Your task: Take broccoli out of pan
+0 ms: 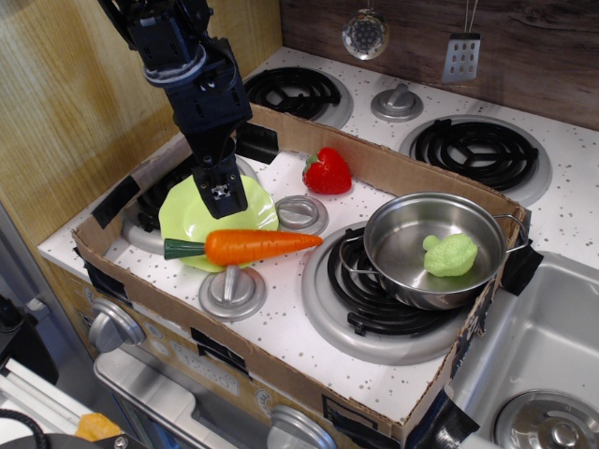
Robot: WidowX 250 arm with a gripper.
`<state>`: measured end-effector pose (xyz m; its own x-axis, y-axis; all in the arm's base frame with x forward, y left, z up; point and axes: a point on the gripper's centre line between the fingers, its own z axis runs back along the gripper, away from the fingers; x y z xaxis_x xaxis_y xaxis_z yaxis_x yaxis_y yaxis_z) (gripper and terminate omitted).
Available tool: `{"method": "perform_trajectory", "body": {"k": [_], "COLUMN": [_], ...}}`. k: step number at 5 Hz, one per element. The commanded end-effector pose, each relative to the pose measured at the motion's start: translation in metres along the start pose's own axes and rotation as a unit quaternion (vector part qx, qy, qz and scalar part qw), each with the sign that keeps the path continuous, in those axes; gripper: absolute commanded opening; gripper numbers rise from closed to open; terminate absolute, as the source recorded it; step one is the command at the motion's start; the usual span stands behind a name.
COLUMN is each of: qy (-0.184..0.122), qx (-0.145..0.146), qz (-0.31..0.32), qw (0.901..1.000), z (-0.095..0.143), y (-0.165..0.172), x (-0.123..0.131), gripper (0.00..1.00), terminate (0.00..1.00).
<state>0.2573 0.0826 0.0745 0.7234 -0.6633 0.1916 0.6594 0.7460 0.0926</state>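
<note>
The broccoli (450,254), a small pale lime-green lumpy toy, lies inside the pan (398,248), on its right side. The pan is a round shiny steel pot with thin wire handles, standing on the front right burner. My gripper (222,195) hangs far to the left of the pan, over the light-green scalloped plate (192,217). Its fingers point down; nothing shows between them. I cannot tell whether it is open or shut.
An orange carrot (253,246) lies across the plate's front edge. A red strawberry toy (328,171) sits behind the plate. Grey stove knobs (232,289) stand nearby. A cardboard wall (393,168) rings the stove area. A sink (543,346) is at the right.
</note>
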Motion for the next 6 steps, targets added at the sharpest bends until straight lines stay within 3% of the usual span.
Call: {"method": "perform_trajectory", "body": {"k": [1, 2, 3, 4, 5, 6], "qy": [0.0, -0.011, 0.0, 0.0, -0.011, -0.002], "qx": [0.0, -0.013, -0.012, 0.0, -0.024, 0.013], "qz": [0.0, -0.064, -0.118, -0.196, -0.224, -0.26], "qw": [1.0, 0.9978, 0.9929, 0.9806, 0.9742, 0.9654], "z": [0.0, 0.009, 0.026, 0.033, 0.03, 0.021], "y": [0.0, -0.001, -0.005, -0.018, -0.045, -0.07], "x": [0.0, 0.016, 0.037, 0.059, 0.086, 0.104], "gripper": [1.0, 1.0, 1.0, 1.0, 1.0, 1.0], "terminate": [0.0, 0.0, 0.0, 0.0, 0.0, 0.0]}}
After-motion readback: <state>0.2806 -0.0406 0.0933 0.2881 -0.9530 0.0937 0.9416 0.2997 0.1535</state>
